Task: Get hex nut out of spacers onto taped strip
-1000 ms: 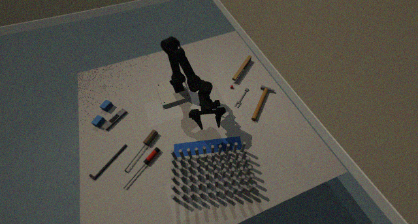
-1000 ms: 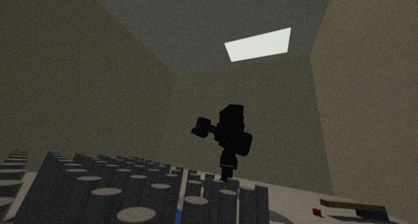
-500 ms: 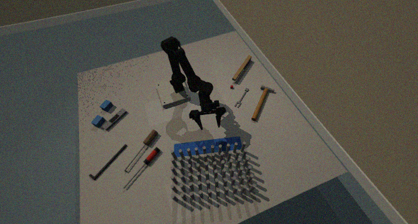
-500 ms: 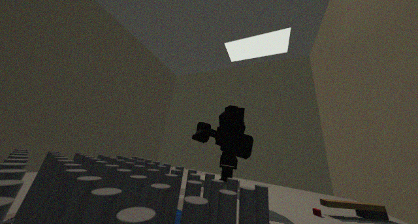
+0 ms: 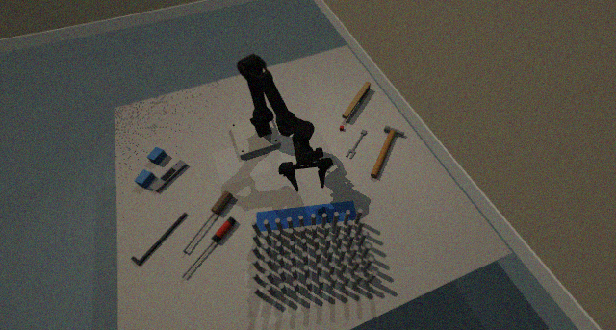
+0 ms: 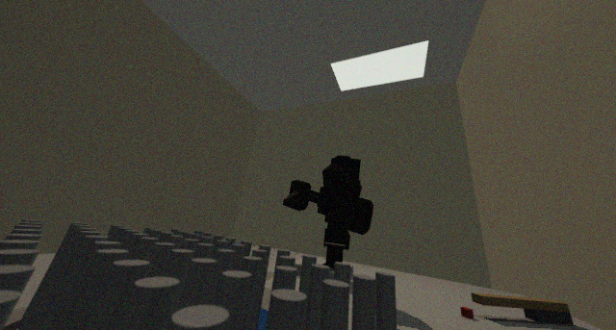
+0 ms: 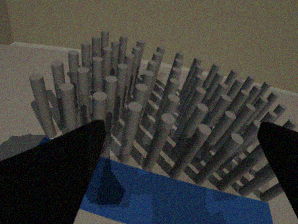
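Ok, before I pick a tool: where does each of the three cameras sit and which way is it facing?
Top: high above the table, tilted down on the whole arm, the open gripper, the tools, the blue strip and the spacers.
Exterior: low, just behind the spacers, looking up past them at the arm, a dark silhouette.
Wrist: on the hand, looking forward and down between both fingers at the strip and spacers.
All three share the spacers; top and wrist share the strip.
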Motion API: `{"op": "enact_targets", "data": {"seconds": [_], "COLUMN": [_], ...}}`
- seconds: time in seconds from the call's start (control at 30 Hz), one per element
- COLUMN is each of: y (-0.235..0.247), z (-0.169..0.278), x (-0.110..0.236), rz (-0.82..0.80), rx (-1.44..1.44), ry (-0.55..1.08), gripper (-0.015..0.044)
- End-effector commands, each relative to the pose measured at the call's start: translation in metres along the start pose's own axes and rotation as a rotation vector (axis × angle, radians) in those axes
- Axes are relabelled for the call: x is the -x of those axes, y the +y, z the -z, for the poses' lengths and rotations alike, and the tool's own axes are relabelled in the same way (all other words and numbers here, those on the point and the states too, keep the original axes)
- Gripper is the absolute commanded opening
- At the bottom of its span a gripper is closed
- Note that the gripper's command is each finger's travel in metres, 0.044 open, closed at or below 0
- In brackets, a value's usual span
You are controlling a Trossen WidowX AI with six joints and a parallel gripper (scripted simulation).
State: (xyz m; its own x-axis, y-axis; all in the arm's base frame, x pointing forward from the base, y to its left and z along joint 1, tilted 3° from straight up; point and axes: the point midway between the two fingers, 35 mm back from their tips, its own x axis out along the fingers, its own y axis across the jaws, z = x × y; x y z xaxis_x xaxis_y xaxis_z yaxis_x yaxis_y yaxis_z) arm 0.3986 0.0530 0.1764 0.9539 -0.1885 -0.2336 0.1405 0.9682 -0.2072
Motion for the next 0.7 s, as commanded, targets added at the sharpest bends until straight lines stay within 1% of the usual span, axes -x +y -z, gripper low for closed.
{"op": "enact_targets", "data": {"seconds": [0.0, 0.13, 0.2, 0.37, 0.5, 0.67], "y": [0.0, 0.0, -0.008, -0.063, -0.112, -0.147], "z": [0.001, 0.001, 0.003, 0.018, 0.033, 0.045], "x": [0.0, 0.0, -0.003, -0.022, -0.028, -0.026], "rz": [0.004, 0.004, 0.015, 0.055, 0.029, -0.02], "rx": [-0.003, -0.003, 0.061, 0.523, 0.876, 1.075], "ry": [0.004, 0.004, 0.021, 0.172, 0.317, 0.413], "gripper": [0.044, 0.044, 0.044, 0.044, 0.044, 0.044]}}
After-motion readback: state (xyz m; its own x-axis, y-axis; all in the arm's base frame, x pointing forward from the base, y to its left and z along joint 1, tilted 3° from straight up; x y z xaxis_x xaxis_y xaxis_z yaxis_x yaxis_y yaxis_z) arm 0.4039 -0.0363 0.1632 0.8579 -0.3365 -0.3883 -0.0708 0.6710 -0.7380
